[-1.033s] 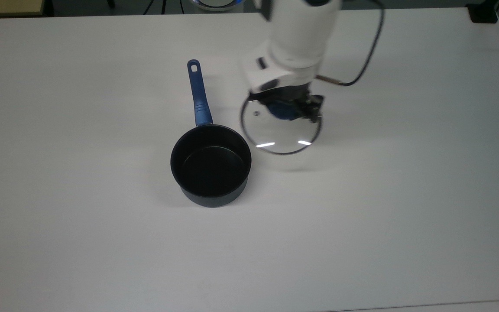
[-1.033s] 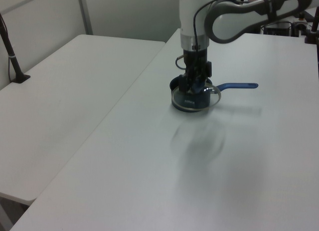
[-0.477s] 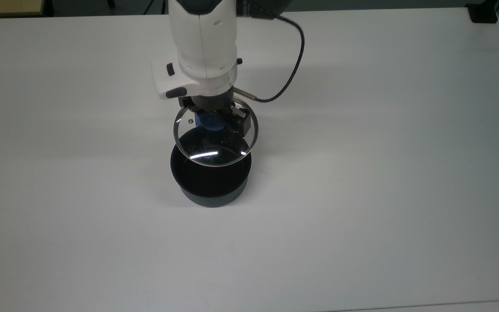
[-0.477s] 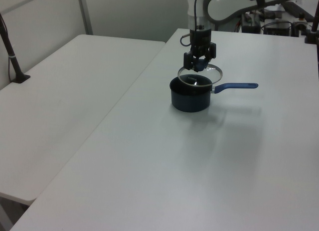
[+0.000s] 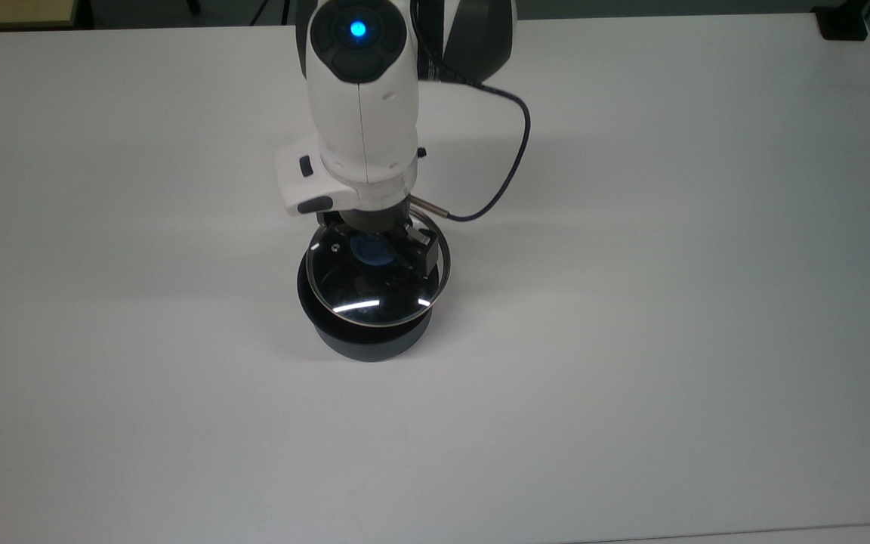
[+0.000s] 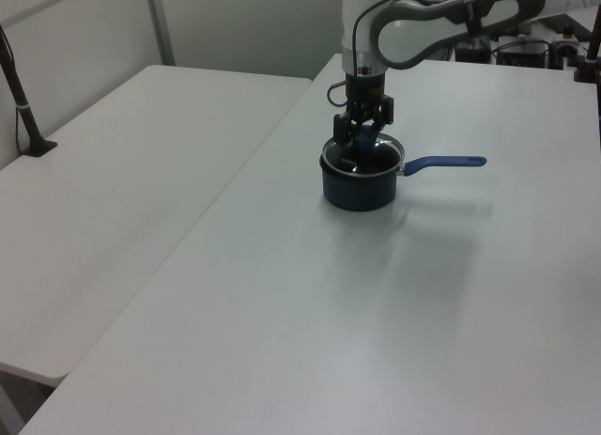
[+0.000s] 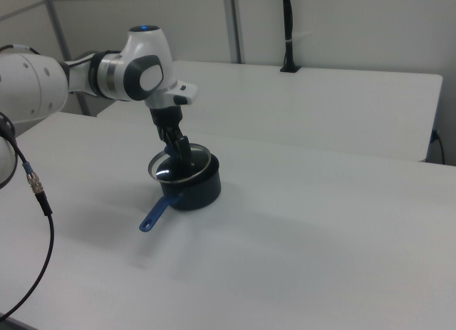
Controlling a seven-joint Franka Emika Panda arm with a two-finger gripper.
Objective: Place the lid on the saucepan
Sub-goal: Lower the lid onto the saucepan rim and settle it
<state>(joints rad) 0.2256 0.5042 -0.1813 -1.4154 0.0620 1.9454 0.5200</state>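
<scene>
Lid (image 5: 374, 291) is held by its blue knob (image 5: 373, 253) in fingers closed around it, kept nearly level just above the saucepan (image 5: 367, 340) on the tabletop (image 5: 631, 302), slightly off-centre, for lowering onto the rim.

Black saucepan (image 5: 371, 341) with blue handle (image 6: 443, 162), clear blue-knobbed lid (image 5: 374, 291), white table (image 5: 631, 302).

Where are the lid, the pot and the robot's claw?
the lid (image 5: 363, 298), top view, on the glass near its front rim.
the saucepan (image 6: 357, 193), left view, on its black side wall.
the claw (image 6: 362, 142), left view, between its fingertips at the knob.
</scene>
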